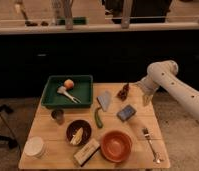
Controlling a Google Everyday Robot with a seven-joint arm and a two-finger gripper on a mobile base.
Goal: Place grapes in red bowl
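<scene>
Camera view, end effector (144,94) at wooden table (48,134)

Dim warm light; hand (145,95) right of grapes (124,91)

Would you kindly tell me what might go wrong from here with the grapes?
The grapes sit near the far edge of the table; the gripper, just right of them, might nudge them off.
The blue block lies between the grapes and the red bowl; a low carry could clip it.
</scene>
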